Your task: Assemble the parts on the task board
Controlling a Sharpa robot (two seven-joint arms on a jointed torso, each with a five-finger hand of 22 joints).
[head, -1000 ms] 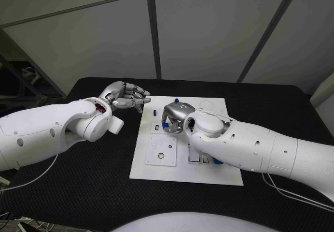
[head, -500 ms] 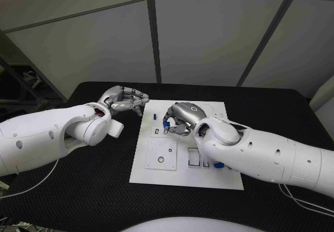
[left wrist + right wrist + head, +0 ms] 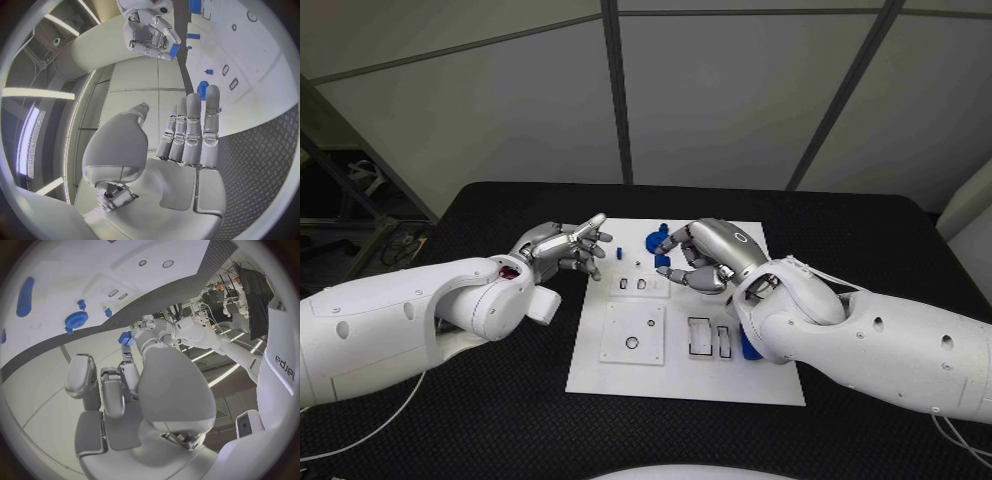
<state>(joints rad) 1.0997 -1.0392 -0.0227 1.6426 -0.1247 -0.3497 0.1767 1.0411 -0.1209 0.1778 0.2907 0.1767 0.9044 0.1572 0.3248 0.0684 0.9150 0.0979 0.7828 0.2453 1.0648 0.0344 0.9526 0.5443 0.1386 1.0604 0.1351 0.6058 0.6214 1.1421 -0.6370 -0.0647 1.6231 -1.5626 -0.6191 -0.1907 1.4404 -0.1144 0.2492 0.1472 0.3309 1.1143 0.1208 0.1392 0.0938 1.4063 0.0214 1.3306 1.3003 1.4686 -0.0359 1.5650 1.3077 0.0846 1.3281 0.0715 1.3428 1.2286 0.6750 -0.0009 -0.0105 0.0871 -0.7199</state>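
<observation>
The white task board [image 3: 682, 372] lies in the middle of the black table. My right hand [image 3: 707, 256] hovers over its far half and pinches a small blue part [image 3: 664, 261] at its fingertips; the same blue part [image 3: 127, 337] shows in the right wrist view and the blue part [image 3: 174, 50] in the left wrist view. My left hand [image 3: 565, 251] is at the board's far left edge, fingers stretched out and holding nothing. A blue gear [image 3: 656, 240] stands on the board between the two hands. A small blue peg [image 3: 617, 254] stands by the left fingertips.
Two small slots [image 3: 635, 285], a square plate with a round hole [image 3: 635, 335] and two rectangular openings [image 3: 710, 338] mark the board. Another blue part [image 3: 750, 346] peeks out under my right forearm. A long blue piece [image 3: 25, 296] lies on the board farther off.
The head camera has shifted. My left hand has kept its fingers about as open as before. My right hand has turned and lifted off the slots, still pinching the blue part.
</observation>
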